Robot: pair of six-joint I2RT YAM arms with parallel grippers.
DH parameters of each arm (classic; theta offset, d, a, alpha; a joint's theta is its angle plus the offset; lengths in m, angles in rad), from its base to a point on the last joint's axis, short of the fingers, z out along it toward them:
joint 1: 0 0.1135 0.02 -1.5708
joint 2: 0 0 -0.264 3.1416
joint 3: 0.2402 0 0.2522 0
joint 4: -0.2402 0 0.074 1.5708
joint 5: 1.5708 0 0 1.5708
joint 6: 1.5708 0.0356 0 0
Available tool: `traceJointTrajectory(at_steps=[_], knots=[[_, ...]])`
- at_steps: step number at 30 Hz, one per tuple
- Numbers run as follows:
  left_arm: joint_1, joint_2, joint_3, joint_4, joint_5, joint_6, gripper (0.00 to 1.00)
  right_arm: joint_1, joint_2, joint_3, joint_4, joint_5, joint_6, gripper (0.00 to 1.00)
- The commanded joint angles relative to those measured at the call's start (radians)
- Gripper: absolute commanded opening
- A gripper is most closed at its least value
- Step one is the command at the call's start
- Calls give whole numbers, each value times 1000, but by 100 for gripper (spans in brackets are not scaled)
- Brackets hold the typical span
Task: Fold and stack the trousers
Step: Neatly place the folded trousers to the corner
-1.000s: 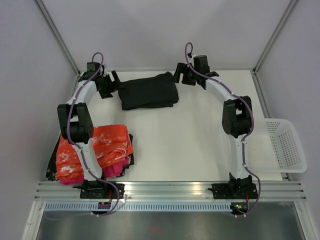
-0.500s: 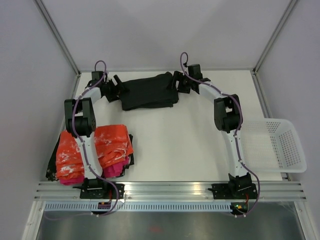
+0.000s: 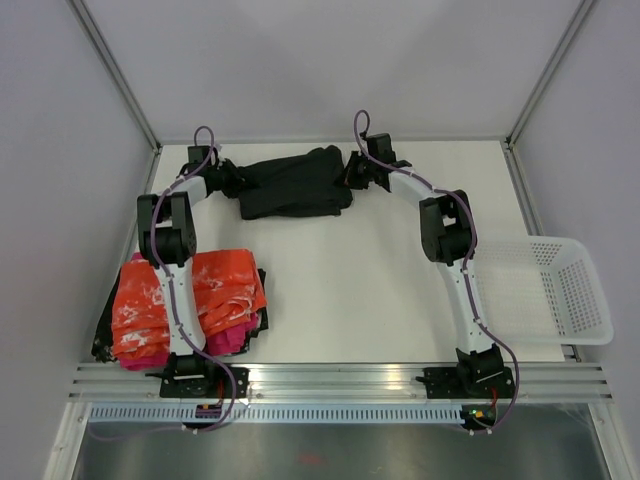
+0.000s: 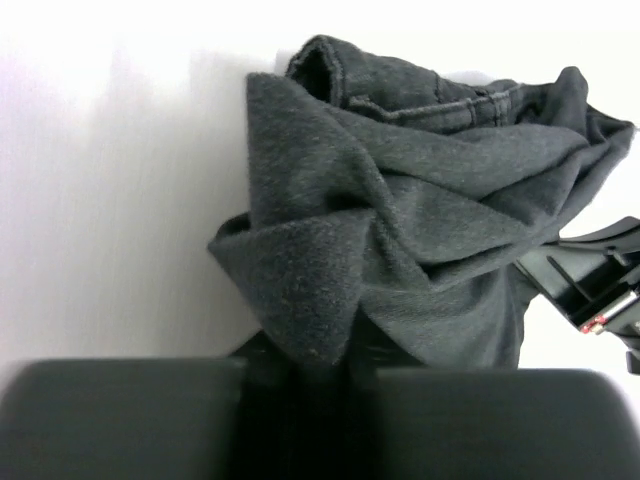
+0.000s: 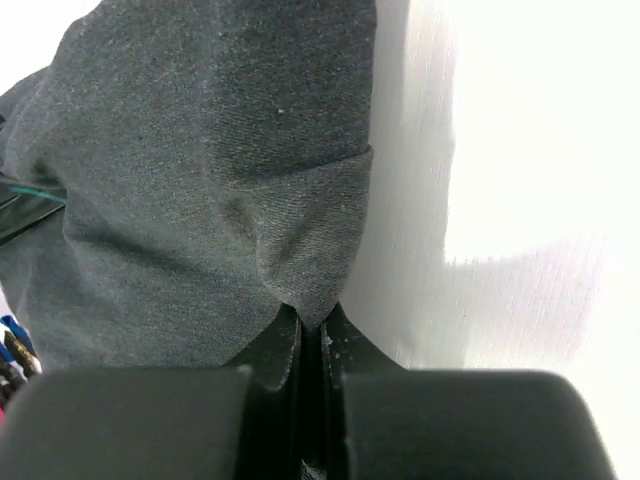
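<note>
Black trousers (image 3: 297,183) bunched, right gripper (image 5: 310,328) pinching 1 end, left gripper (image 4: 310,365) seemingly clamped on other

place: robot lab cell | aluminium frame (image 3: 340,376) | white panel walls (image 3: 330,70)

The left gripper (image 3: 232,180) and right gripper (image 3: 350,172) are closing in on the trousers (image 3: 295,182), pinching both ends and bunching them narrower.
</note>
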Motion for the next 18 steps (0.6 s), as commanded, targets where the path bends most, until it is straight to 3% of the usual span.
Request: traceJointTrajectory(at_steps=[1,2,8,14,18], knots=[[-11,61,70,-25,69,-14,6,16,22,52,-30,-25,48,0],[-9,65,79,-38,67,-11,2,16,5,61,-26,-25,50,0],[6,-47,142,-78,48,18,2,13,-99,90,31,-62,79,0],[25,-151,349,-270,57,34,2,13,-223,90,62,-118,188,0],[48,-274,380,-409,83,35,2,24,-374,-60,137,-132,241,0]])
